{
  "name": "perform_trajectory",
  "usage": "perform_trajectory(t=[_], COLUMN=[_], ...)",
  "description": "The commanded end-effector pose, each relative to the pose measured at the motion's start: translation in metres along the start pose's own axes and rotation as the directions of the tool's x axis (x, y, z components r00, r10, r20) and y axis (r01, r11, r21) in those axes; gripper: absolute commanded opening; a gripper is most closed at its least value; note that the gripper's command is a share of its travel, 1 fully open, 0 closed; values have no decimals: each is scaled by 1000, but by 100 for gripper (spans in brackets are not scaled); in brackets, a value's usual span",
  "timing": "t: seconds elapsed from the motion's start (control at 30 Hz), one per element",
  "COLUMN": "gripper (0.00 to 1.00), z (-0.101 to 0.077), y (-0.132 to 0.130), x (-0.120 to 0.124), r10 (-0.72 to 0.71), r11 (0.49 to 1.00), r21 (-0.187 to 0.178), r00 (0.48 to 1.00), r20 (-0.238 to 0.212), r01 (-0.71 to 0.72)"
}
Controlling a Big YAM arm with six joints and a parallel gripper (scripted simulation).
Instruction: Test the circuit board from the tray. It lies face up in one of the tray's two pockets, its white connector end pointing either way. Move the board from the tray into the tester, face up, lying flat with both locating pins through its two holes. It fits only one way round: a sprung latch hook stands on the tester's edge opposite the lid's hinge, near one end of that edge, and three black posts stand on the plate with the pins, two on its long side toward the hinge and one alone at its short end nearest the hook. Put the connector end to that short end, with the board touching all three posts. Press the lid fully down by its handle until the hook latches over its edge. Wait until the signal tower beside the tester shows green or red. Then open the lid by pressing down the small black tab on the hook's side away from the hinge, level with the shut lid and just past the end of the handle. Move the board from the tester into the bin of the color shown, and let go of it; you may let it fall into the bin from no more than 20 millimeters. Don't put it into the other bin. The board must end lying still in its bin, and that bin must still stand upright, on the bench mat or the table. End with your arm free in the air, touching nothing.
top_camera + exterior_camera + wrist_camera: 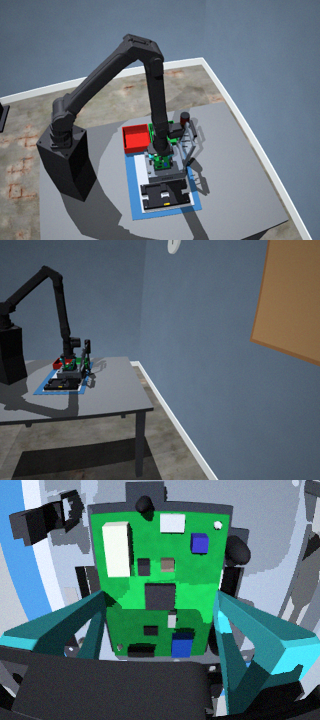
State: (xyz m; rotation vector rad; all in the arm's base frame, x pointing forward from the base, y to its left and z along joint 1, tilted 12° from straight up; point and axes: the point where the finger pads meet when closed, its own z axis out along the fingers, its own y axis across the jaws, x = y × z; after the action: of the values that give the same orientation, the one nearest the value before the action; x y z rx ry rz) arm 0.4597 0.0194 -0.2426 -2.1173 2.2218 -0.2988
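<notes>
The green circuit board [162,164] [69,367] [160,596] is face up over the tester [178,171] [62,375]. Its white connector [116,550] is at the end near the hook and tab [31,524]. My gripper [160,156] [68,364] [159,598] has its teal fingertips against both long edges of the board, shut on it. The lone post [144,504] stands at the connector end; a side post [237,550] is close to the right edge. A light dot [217,525] shows in a board hole. Exact seating height is unclear. The lid [191,151] stands open.
The black tray [152,202] [52,387] holds no board. The red bin [136,139] [56,365] and green bin [172,140] [80,359] stand behind the tester. The signal tower [184,117] shows no bright light. The raised lid handle [193,129] is right of my wrist.
</notes>
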Motion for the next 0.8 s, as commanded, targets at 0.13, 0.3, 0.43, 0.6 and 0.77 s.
perform_trajectory(t=[0.13, 0.3, 0.43, 0.6, 0.77], gripper=[72, 72, 72, 72, 92], z=[4, 5, 5, 6, 6], y=[-3, -5, -5, -6, -5], x=[3, 3, 3, 3, 3], r10=[3, 4, 4, 4, 4], r11=[1000, 1000, 1000, 1000, 1000], r21=[-2, 3, 6, 8, 7], r00=[1000, 1000, 1000, 1000, 1000], r20=[1, 2, 2, 2, 2], r01=[-3, -4, -4, -4, -4])
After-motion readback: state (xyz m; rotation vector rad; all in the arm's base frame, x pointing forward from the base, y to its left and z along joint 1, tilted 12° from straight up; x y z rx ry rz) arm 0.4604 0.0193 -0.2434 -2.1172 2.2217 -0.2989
